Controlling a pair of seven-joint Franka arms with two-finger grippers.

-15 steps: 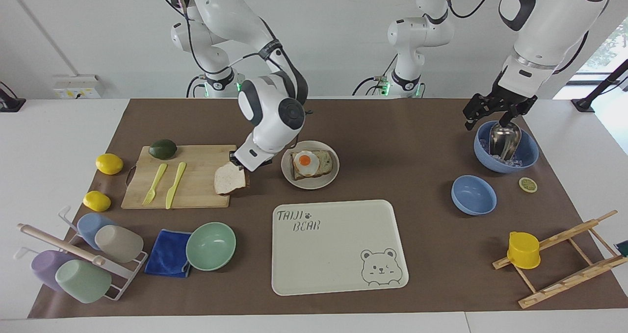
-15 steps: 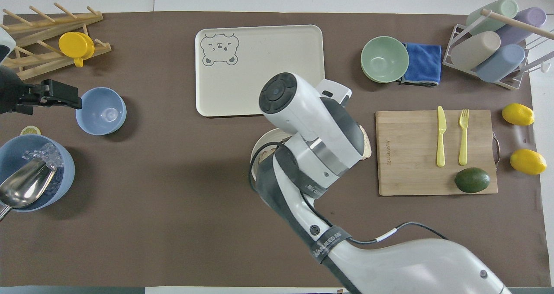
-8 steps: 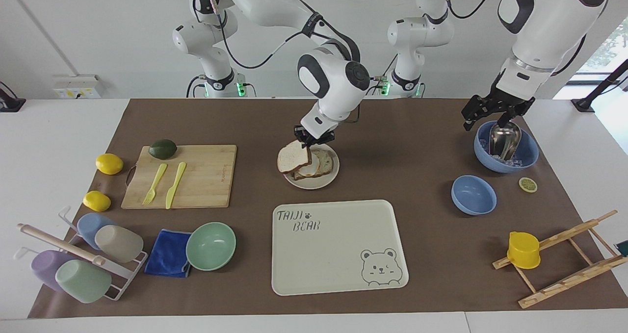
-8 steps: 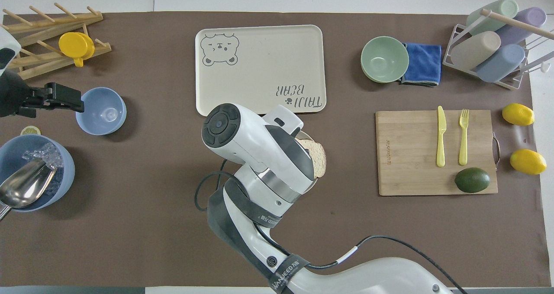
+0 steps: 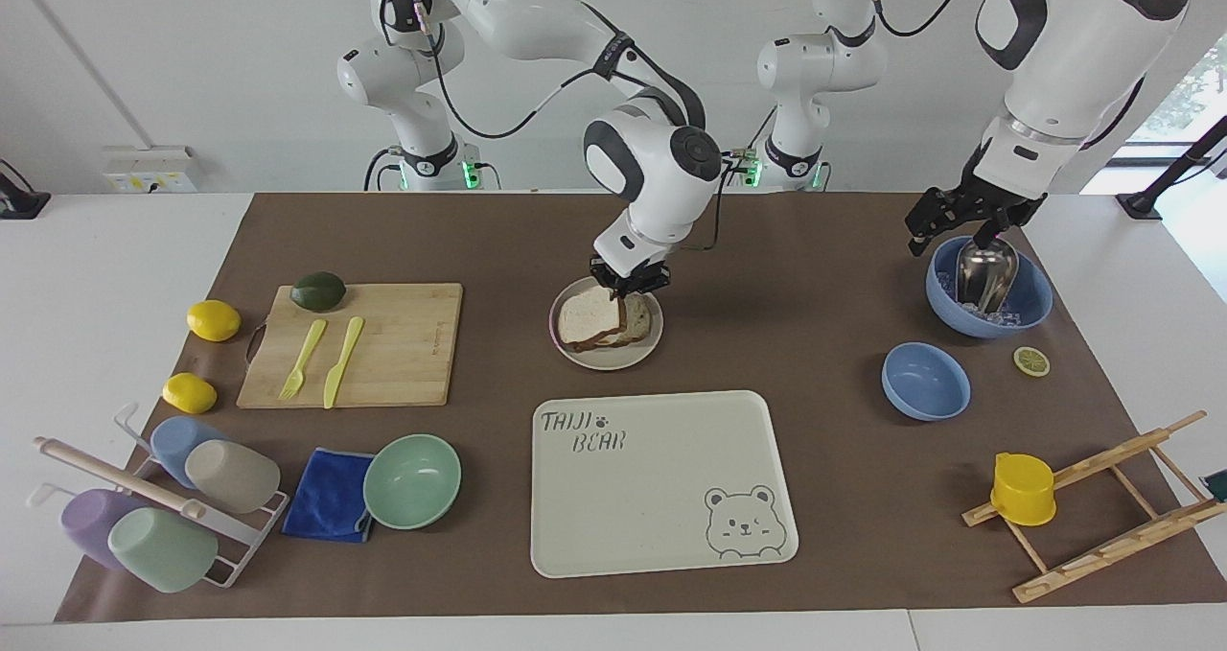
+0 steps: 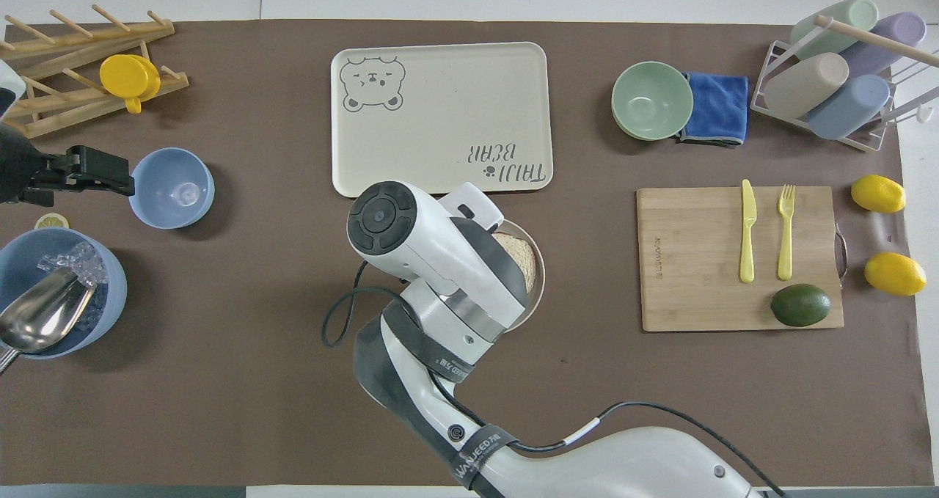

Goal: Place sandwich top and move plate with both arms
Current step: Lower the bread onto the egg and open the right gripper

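The plate sits mid-table, nearer the robots than the bear tray. The sandwich top, a pale crusted slice, lies nearly flat on the lower bread slice on the plate and hides the egg. My right gripper is shut on the sandwich top's edge nearest the robots. In the overhead view the right arm's wrist covers most of the plate, and only part of the sandwich top shows. My left gripper hangs open high above the table near the small blue bowl, holding nothing; it also appears at the overhead view's edge.
The cream bear tray lies just beside the plate, farther from the robots. A cutting board with a fork, knife and avocado is toward the right arm's end. Toward the left arm's end are a small blue bowl, a wooden rack and a yellow cup.
The right arm carried the sandwich top from the cutting board's edge over to the plate and lowered it flat onto the egg slice. The left arm has stayed nearly still.
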